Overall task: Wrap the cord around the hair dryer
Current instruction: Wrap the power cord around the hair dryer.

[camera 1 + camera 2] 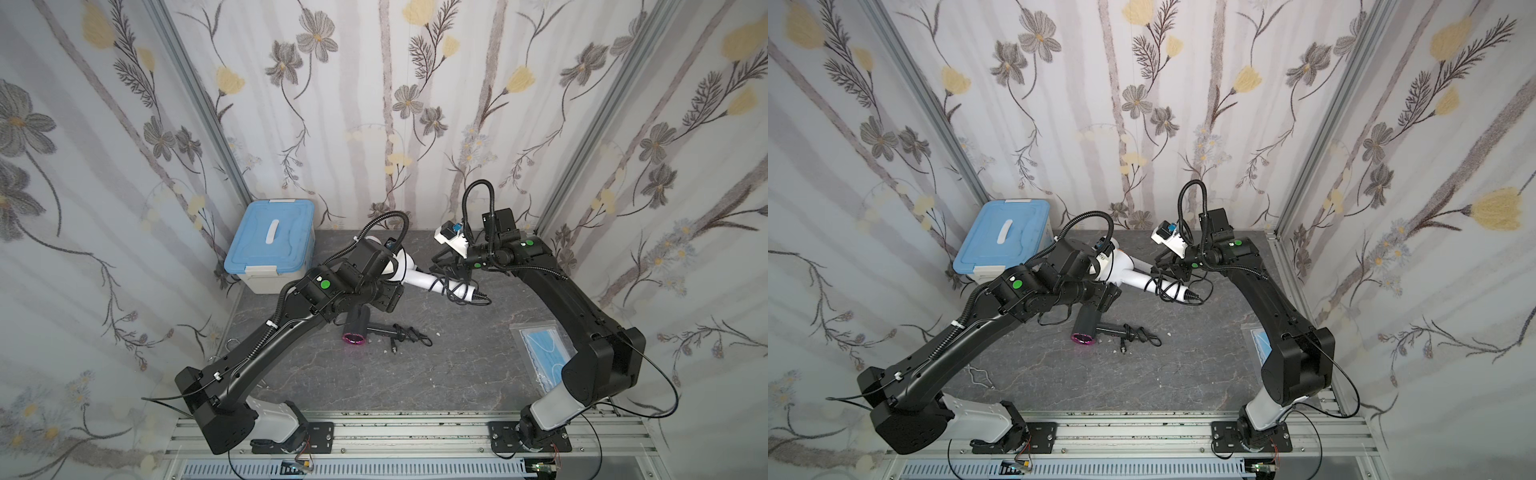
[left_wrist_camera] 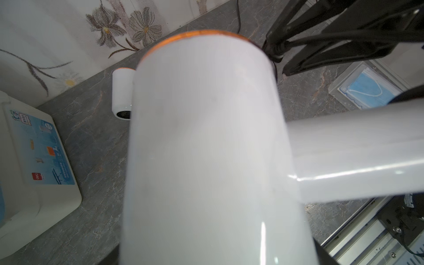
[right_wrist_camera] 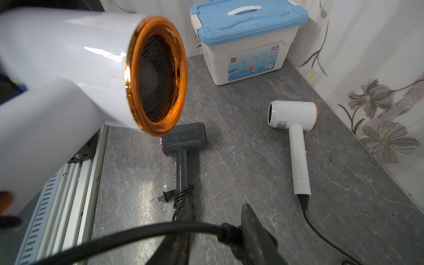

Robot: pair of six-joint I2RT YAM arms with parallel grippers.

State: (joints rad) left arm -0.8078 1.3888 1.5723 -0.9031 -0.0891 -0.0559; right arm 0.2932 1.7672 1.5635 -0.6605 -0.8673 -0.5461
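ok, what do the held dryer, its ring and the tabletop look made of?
dryer: glossy white plastic, going by the sharp highlights.
ring: copper-orange with mirror-like reflections; metal or plated plastic, can't tell.
tabletop: matte grey, veined like stone; could be laminate.

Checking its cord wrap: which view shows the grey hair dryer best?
The right wrist view: the grey hair dryer lies nearly whole, cord coiled on its handle. Both top views show it small, partly under the left arm. The left wrist view misses it.

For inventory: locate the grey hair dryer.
In both top views the grey hair dryer lies mid-table, in front of the left wrist and the held white hair dryer.
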